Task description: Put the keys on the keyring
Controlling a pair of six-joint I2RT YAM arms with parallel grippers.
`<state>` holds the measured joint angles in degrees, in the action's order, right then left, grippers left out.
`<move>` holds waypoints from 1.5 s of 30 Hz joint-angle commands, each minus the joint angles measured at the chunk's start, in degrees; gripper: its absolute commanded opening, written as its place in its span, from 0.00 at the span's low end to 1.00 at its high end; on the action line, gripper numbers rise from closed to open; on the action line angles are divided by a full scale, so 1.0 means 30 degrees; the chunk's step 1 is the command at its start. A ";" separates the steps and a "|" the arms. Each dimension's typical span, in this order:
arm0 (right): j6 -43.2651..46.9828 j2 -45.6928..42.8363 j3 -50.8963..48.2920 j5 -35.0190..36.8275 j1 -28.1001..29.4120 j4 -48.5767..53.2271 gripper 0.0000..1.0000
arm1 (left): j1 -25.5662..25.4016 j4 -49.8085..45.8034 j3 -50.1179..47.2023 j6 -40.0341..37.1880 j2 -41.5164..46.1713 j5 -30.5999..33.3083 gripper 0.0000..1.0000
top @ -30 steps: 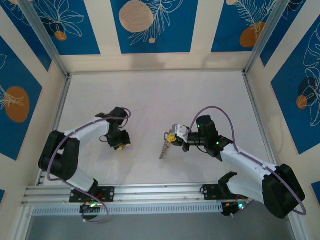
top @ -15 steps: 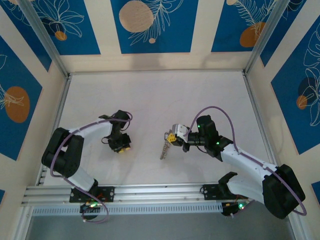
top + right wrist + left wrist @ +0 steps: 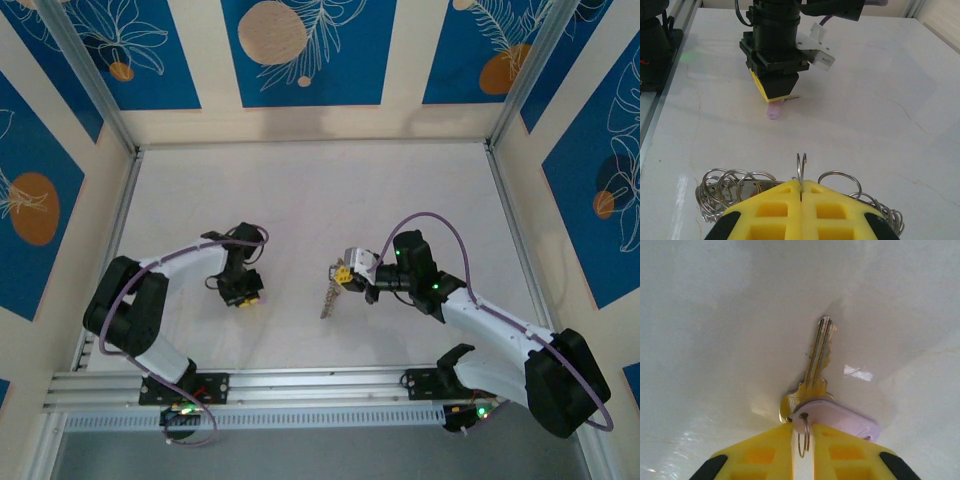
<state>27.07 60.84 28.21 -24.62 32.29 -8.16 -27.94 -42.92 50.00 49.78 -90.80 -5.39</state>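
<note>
Two hands at work: my right hand is pressed together on the keyring, near the middle of the worktop. My left hand, nearer the left edge, straddles the small loop of the lilac-headed key. Its fingers are almost together, and I cannot tell whether they grip.

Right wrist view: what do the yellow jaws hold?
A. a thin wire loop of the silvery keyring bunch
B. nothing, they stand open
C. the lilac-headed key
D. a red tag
A: the right gripper has its jaws shut on a thin wire loop standing up from the keyring, while the lilac-headed key lies on the table under the left gripper.
</note>
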 commanded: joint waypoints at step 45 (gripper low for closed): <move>-0.0209 -0.0446 0.0295 -0.0604 0.0105 -0.0839 0.00 | -0.0993 -0.1557 0.0515 -0.3329 0.0051 0.0574 0.09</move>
<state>27.07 60.84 28.21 -24.62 32.29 -8.54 -30.22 -45.60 50.15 41.52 -89.76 -4.82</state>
